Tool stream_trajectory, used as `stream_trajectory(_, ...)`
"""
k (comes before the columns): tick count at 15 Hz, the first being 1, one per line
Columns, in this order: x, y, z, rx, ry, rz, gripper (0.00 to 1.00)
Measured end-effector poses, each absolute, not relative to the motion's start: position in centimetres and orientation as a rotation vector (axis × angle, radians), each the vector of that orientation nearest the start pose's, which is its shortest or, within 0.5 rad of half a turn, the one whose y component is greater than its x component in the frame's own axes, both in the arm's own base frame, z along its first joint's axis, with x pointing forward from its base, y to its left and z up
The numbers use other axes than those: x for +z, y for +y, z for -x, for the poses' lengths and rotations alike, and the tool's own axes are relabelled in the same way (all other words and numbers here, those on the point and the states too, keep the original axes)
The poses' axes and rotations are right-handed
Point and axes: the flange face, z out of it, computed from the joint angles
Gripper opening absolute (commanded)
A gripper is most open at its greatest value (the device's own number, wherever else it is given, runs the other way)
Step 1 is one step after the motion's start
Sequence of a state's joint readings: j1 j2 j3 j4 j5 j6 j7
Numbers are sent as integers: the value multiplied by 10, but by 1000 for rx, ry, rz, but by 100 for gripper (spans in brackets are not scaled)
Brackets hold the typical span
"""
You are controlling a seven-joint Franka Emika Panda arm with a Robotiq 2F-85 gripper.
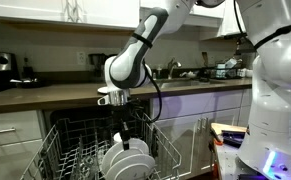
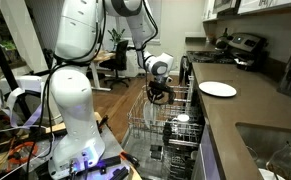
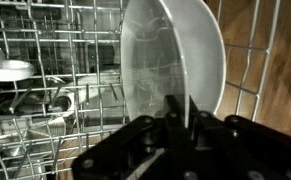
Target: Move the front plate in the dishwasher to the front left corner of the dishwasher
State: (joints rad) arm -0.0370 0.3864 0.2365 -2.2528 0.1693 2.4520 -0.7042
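Observation:
The dishwasher's pale wire rack is pulled out below the counter and also shows in an exterior view. The front plate, round and white, stands on edge in the rack. It fills the upper middle of the wrist view and shows in an exterior view, with other white plates close behind it. My gripper comes down from above, and its two dark fingers are closed on the rim of the plate behind the front one. It shows in both exterior views.
A white cup sits in the rack to the left of the plate. A flat white plate lies on the dark counter beside a sink. Rack prongs surround the plate. A wooden floor lies to the right.

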Motion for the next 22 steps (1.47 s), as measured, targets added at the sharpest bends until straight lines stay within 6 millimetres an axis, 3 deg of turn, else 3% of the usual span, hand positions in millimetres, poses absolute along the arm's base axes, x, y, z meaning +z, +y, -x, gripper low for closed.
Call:
stream_trajectory(9,219,105,-503,194,-1036,2746,7)
stream_trajectory(16,258,80,-509,162,-1053,2833,7)
stream_trajectory(22,285,55,-530,94,-1123,2913,7)
